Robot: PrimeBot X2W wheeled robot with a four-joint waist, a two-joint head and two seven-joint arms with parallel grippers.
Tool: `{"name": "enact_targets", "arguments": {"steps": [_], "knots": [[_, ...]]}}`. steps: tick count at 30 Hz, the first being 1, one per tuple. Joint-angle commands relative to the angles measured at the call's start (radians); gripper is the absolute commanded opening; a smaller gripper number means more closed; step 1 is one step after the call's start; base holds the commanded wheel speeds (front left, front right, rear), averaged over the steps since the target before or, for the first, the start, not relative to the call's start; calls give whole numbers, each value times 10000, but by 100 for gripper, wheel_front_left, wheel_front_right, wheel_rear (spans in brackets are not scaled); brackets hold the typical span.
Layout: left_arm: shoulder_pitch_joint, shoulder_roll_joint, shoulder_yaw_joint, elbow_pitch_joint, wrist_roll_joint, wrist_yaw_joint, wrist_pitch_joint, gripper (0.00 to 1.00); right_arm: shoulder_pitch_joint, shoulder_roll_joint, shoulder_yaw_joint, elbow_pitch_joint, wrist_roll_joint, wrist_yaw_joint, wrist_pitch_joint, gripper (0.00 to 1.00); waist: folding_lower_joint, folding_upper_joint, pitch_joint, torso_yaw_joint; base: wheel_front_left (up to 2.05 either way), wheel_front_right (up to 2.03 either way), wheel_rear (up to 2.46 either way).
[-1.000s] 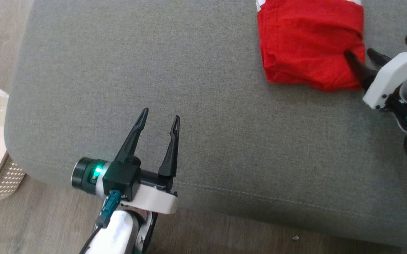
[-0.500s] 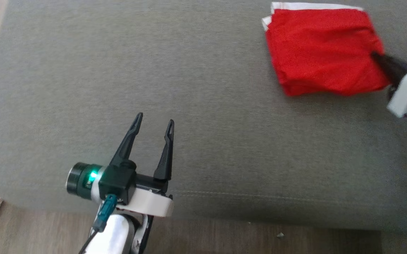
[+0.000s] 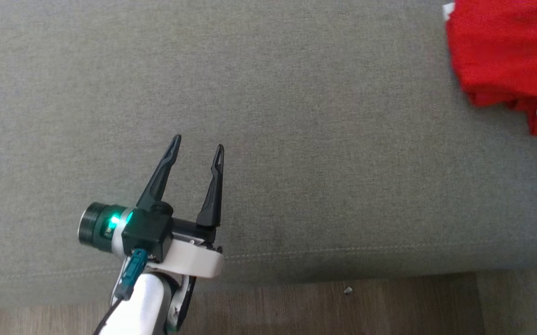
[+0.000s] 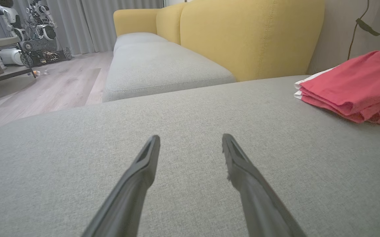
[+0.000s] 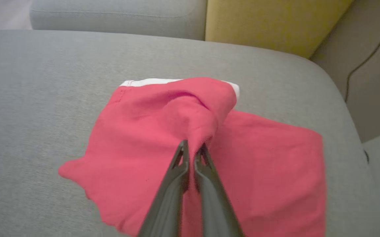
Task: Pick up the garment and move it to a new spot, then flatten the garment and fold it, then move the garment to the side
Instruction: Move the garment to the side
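My right gripper (image 5: 191, 149) is clamping a bunched fold of the red cloth garment (image 5: 137, 131) lying on the grey fabric cushion (image 5: 45, 82); gripping so little material, I am risking it slipping free

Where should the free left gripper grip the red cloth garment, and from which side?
The red cloth garment by its layered edge near the white-trimmed corner, coming low from the robot's left: folds stack thick, facing the open left gripper; the right gripper pinches a fold.

A living room; yellow-backed sofa (image 4: 249, 36), grey curtains (image 4: 111, 23), wooden floor (image 4: 61, 82); robots (image 4: 41, 31) parked beyond.
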State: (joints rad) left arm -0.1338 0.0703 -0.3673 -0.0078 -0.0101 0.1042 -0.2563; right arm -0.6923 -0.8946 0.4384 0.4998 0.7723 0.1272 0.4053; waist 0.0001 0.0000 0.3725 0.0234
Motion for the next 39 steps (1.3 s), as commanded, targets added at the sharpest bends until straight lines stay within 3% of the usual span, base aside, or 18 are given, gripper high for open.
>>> {"name": "enact_targets", "arguments": {"steps": [1,6,8,9,11,12,13,14,20,24,28,32,33,36,39], "knots": [[-242,154,376,-364,34,-35,-55,100,296,-444,-481,-335,-460,35,78,0,-1,0,71,-48,0,0,0],[-325,160,375,-430,20,-56,-55,100,652,-143,-1799,-706,-2287,35,344,0,-1,0,262,-42,0,0,0],[-382,156,376,-453,9,-74,-55,100,765,119,-2455,-890,-3300,35,342,7,-1,0,354,-10,0,0,0],[-402,154,377,-460,-1,-86,-55,100,852,273,-2760,-1000,-3723,35,396,0,-1,0,407,13,0,0,0],[-431,159,391,-465,-20,-117,-55,100,1046,615,-3368,-1246,-4490,35,595,0,-1,0,468,52,0,0,0],[-437,165,409,-457,-32,-131,-55,100,1147,812,-3704,-1374,-4814,35,730,27,-1,0,485,70,0,0,0],[-439,171,431,-448,-45,-141,-55,100,1247,1015,-4055,-1524,-5154,35,845,84,-1,0,495,87,0,0,0],[-437,171,454,-443,-57,-147,-55,100,1363,1207,-4350,-1723,-5497,35,919,100,-1,0,496,106,0,0,0],[-382,164,551,-374,-92,-185,-55,100,1992,1921,-5339,-2973,-7519,35,1061,100,-1,0,303,170,0,0,0],[-312,144,611,-331,-100,-173,-55,100,2271,2865,-5484,-4300,-8840,35,-95,100,-1,0,-68,207,0,0,0],[-126,69,773,-311,-253,-61,-55,100,2626,4431,-4977,-4714,-8696,35,-1938,100,-1,0,-599,253,0,0,0],[135,-53,1036,-301,-594,82,-55,100,3068,5984,-4659,-4133,-8058,35,-4062,100,-1,0,-1164,418,0,0,0],[280,-114,1210,-328,-887,135,-55,100,3365,6655,-4455,-3732,-7886,35,-5166,100,-1,0,-1416,527,0,0,0],[459,-168,1420,-453,-1190,185,-55,100,3854,7411,-3939,-3067,-7681,35,-6415,100,-1,0,-1750,701,0,0,0],[649,-190,1584,-676,-1405,162,-55,100,4266,7904,-3694,-2963,-7485,35,-6653,100,-1,0,-1975,856,0,0,0]]}}
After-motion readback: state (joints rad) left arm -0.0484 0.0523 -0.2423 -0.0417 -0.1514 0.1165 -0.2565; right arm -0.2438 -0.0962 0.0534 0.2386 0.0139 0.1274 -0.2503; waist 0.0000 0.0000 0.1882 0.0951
